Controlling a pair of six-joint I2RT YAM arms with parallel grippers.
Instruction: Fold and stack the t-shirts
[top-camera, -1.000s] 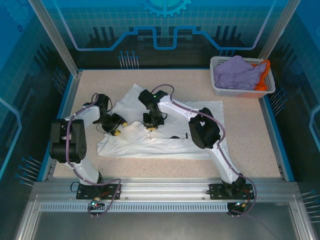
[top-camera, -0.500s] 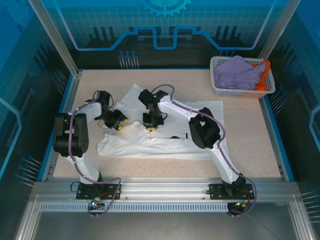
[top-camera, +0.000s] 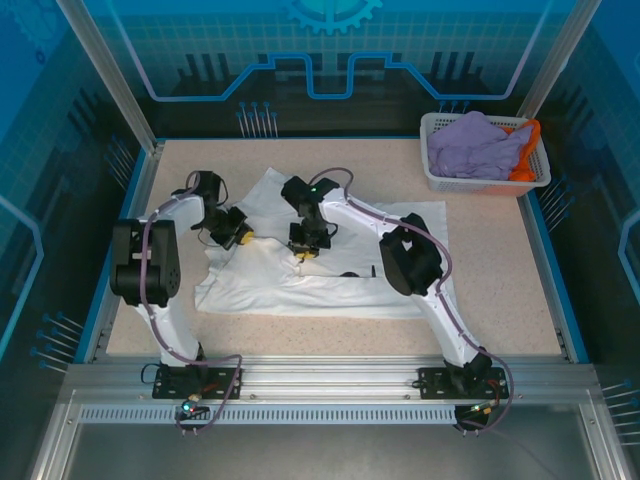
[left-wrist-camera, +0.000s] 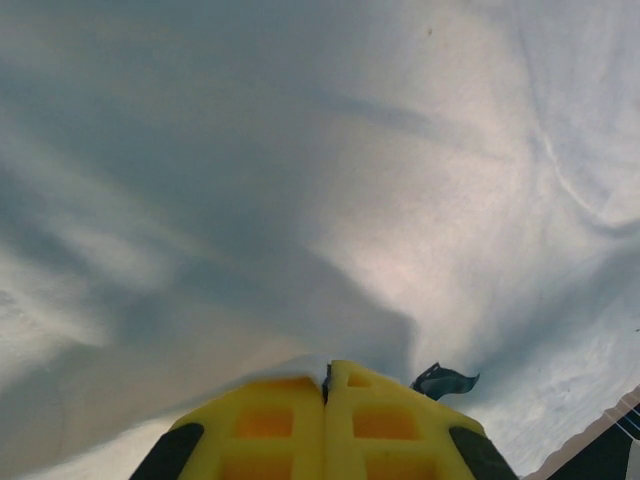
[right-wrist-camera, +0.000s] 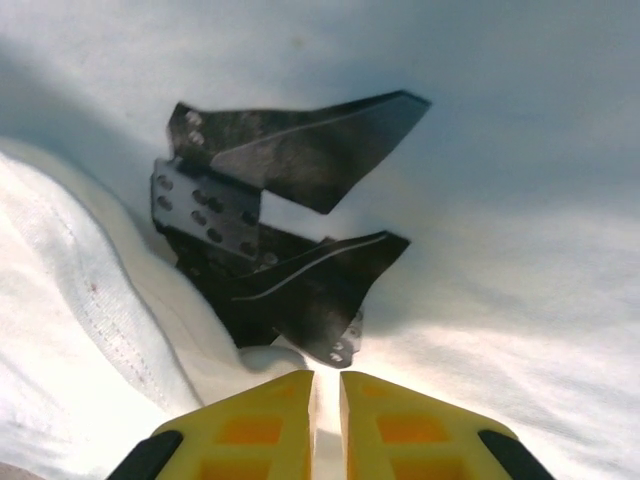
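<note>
Left gripper (top-camera: 237, 235): on the left sleeve side of the shirt; yellow ribbed pads pressed together, pinching a raised ridge of white cloth.
White t-shirt (top-camera: 300, 288): lies in the middle of the table (top-camera: 500, 290), mostly spread out. It is thin, soft and matte, with rumpled edges and shallow creases. I judge the fold already under way.
Right gripper (top-camera: 307, 250): on the chest, centre. The pads stand a narrow slit apart with white cloth showing in the gap. I cannot tell whether it is gripping.
Print (right-wrist-camera: 285, 235): black angular shapes, flat on the weave, beside a stitched hem.
Basket (top-camera: 436, 182): far right, rigid white lattice plastic.
Lavender t-shirt (top-camera: 475, 145), orange t-shirt (top-camera: 528, 150): bunched in the basket, unfolded.
Stack: none yet; all three shirts remain to be folded.
</note>
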